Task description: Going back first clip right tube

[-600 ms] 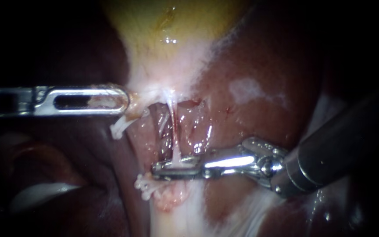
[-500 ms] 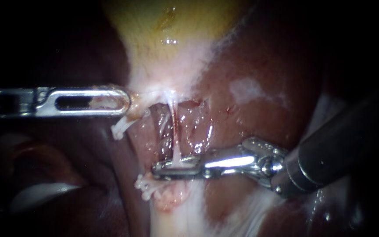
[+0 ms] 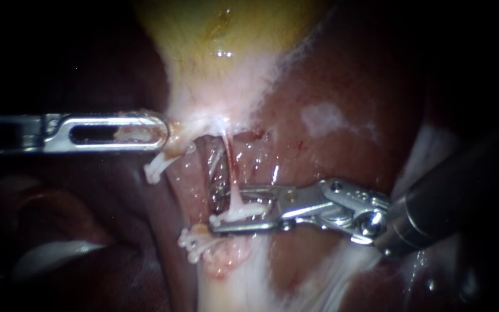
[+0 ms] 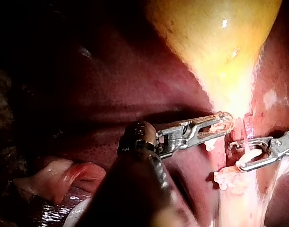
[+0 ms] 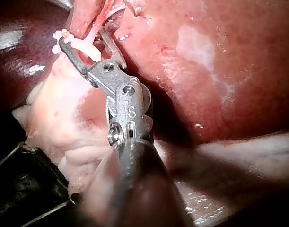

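Our right instrument [image 3: 217, 209] has its jaws parted, and the white clip [image 3: 241, 212] lies between them, close against the lower one. The clip sits across the right tube [image 3: 230, 167], low on that thin pale strand. We judge the clip placed and let go. What is left is to draw the open jaws back off the tube without catching the clip. Our left instrument [image 3: 166, 133] is clenched on the neck of the gallbladder [image 3: 215, 34] and holds the strand stretched. Several other clips [image 3: 156, 169] sit further left.
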Available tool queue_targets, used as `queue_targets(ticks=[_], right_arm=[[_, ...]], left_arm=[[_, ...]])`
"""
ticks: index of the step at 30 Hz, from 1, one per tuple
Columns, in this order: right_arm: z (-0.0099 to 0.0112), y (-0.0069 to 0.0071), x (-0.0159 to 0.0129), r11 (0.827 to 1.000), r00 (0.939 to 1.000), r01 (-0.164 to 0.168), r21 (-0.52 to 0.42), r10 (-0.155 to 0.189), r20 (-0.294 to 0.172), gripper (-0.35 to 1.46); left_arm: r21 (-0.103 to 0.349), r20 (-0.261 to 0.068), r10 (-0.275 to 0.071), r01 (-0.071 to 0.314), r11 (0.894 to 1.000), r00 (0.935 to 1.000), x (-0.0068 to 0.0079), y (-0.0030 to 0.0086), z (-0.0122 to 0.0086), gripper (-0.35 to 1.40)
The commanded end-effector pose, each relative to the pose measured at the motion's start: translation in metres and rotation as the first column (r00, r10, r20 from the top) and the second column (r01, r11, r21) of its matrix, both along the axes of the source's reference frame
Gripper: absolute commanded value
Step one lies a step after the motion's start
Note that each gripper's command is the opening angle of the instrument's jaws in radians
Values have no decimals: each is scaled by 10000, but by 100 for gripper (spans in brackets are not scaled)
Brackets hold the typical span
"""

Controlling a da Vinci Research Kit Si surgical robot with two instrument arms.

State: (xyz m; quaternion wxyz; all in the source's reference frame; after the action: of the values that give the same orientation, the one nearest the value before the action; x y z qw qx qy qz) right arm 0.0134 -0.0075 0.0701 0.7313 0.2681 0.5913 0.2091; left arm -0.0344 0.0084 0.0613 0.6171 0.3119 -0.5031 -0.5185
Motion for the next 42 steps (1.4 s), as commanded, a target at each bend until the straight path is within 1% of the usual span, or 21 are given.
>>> queue_targets(ticks=[1, 6, 9, 12, 16, 18, 23, 29, 34, 36, 39, 42], right_arm=[[0, 1, -3, 10000, 10000, 29, -90, -29, -12, 50], [-7, 5, -21, 9980, 9997, 189, -611, -196, -114, 50], [-18, 12, -38, 9958, 9993, 300, -870, -318, -193, 50], [-34, 24, -58, 9913, 9990, 362, -1268, -393, -227, 50], [-54, 36, -82, 9889, 9993, 322, -1450, -349, -160, 50], [-59, 39, -90, 9877, 9991, 347, -1526, -377, -171, 50], [-69, 42, -105, 9844, 9985, 462, -1697, -505, -211, 50], [-80, 49, -119, 9769, 9981, 476, -2082, -544, -273, 50], [-83, 48, -126, 9703, 9975, 548, -2356, -640, -316, 50], [-83, 48, -128, 9674, 9972, 573, -2469, -674, -329, 50], [-83, 48, -130, 9658, 9970, 590, -2525, -698, -340, 50], [-83, 48, -132, 9642, 9968, 606, -2582, -720, -349, 50]], left_arm=[[1, 9, 8, -8, 10000, 10000, 0, 0, 0, -35], [1, 10, 11, -11, 10000, 10000, 1, 0, 0, -35], [1, 11, 12, -12, 10000, 10000, 1, 0, 0, -35], [1, 11, 12, -12, 10000, 10000, 1, 0, 0, -35], [2, 11, 12, -12, 10000, 10000, 1, 0, 0, -35], [2, 11, 12, -12, 10000, 10000, 1, 0, 0, -35], [2, 11, 12, -12, 10000, 10000, 1, 0, 0, -35], [1, 13, 14, -14, 10000, 10000, 1, 0, 0, -35], [-3, 9, 8, -8, 10000, 10000, -1, 1, 2, -35], [-17, 25, -21, 21, 10000, 10000, -4, 1, 4, -35], [0, -133, 52, -52, 10000, 9999, -11, 1, 11, -35], [-13, -275, 97, -98, 10000, 9996, -22, -1, 23, -35]])
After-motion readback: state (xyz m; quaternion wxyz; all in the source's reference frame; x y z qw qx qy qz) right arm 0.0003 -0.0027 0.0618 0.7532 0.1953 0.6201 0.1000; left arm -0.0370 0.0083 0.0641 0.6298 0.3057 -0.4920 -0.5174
